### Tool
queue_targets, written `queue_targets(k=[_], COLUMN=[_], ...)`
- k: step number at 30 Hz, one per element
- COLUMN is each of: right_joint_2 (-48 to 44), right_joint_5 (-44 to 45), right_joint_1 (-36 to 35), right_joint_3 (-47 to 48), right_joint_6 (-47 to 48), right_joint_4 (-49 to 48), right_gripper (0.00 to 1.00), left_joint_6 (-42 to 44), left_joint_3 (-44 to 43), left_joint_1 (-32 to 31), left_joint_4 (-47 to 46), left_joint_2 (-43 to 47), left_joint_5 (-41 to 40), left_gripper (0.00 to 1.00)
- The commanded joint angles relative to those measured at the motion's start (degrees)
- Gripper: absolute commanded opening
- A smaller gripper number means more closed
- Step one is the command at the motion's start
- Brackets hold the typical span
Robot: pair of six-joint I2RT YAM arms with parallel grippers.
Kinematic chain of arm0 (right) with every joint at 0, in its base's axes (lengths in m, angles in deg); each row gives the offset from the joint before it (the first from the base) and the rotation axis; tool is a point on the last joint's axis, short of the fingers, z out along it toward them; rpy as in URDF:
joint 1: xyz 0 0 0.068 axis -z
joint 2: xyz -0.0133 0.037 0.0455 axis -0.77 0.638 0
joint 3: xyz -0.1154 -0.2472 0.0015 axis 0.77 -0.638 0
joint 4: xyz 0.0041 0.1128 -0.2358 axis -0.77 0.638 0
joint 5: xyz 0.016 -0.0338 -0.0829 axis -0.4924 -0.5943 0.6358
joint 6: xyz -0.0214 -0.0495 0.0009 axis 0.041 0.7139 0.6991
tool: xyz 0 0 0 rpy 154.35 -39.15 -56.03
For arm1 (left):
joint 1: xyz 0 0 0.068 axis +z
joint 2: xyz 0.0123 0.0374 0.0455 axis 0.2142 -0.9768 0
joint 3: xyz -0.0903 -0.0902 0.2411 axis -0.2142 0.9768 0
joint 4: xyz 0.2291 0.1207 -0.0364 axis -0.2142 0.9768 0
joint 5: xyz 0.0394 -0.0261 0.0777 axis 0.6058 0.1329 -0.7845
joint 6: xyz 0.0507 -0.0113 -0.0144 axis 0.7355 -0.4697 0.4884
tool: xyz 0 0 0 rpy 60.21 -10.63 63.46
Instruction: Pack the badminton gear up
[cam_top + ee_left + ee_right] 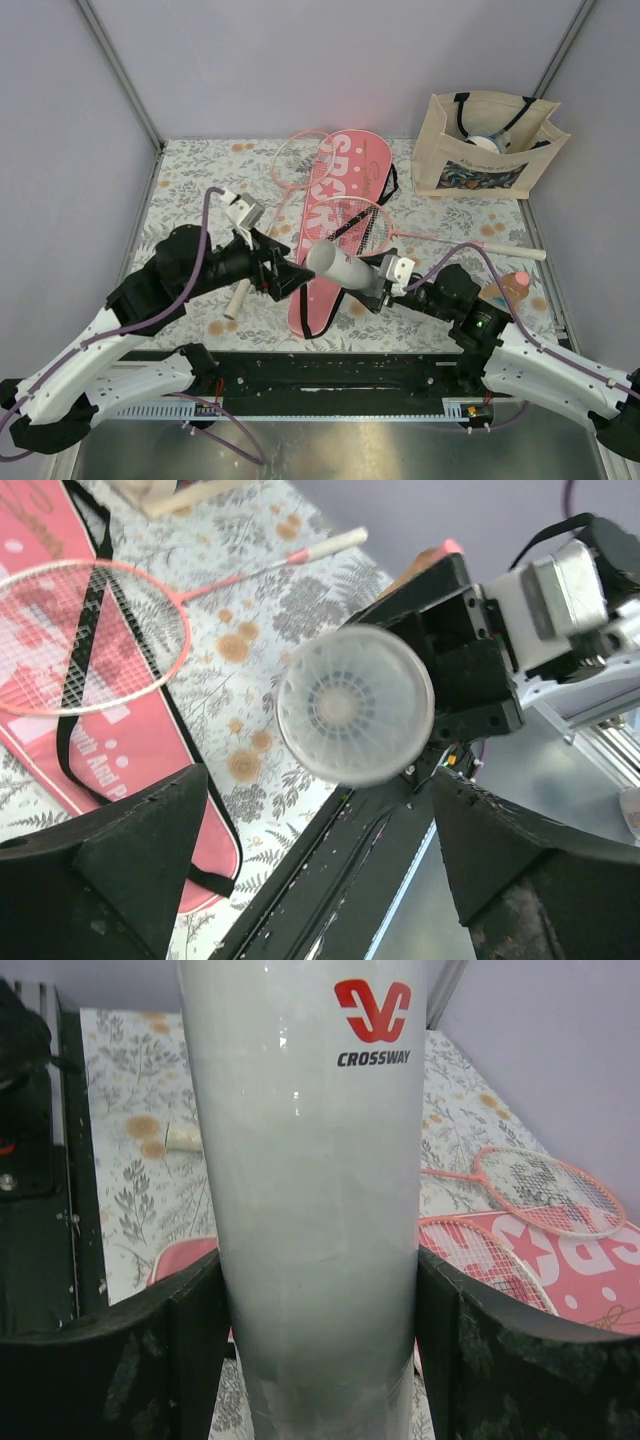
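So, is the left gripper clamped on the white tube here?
No, the left gripper stands open, clear of the tube, which the right gripper holds.

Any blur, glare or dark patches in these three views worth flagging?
Top external: evenly lit, sharp. Left wrist: white tube end slightly soft, foreground fingers dark and blurred. Right wrist: tube fills the frame, logo sharp, faint glare streak down it.

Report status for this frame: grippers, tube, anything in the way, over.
Right gripper shut on white tube, held aloft. Left gripper open, empty, facing the tube's end. One racket lies across pink cover.
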Motion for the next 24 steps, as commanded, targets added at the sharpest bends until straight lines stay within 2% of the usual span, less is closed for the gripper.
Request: queue_targets(k=[1, 7, 9, 13, 16, 19, 24], right_joint_2=[-0.6, 0.5, 1.2, 1.9, 2.9, 4.5, 7.0], right_joint_5=[4.8, 19.7, 21.4, 21.9, 26.9, 32.0, 40.0], right_joint_1=[-0.4, -0.4, -0.4, -0.4, -0.4, -0.4, -0.4], right_joint_3=[5.7, 17.0, 20.4, 20.3, 18.4, 16.6, 13.5], right_joint_6=[-10.1, -28.0, -32.8, -44.0, -51.2, -55.7, -60.0], right_joint_4=[-6.1, 4.3, 6.2, -0.9, -6.7, -9.9, -14.2], right_gripper=[0.61, 0.60, 0.60, 0.60, 0.58, 0.58, 0.57], left_joint_6=[-0.2, 3.2, 4.1, 3.3, 1.2, -0.9, -1.0], left_joint_3=[-0.4, 4.8, 5.7, 6.0, 6.6, 8.3, 8.6], left_joint_1=[-0.3, -0.4, -0.4, -0.4, -0.4, -0.5, -0.8], left_joint_4=[-5.7, -10.4, -11.3, -13.0, -15.8, -19.9, -20.1], left_joint_2=[2.8, 3.9, 3.0, -0.5, -2.7, -3.8, -7.3], left_joint_5=[2.8, 7.6, 8.9, 12.4, 14.3, 14.7, 12.7], left_gripper=[0.97, 0.99, 0.99, 0.99, 0.99, 0.99, 0.99])
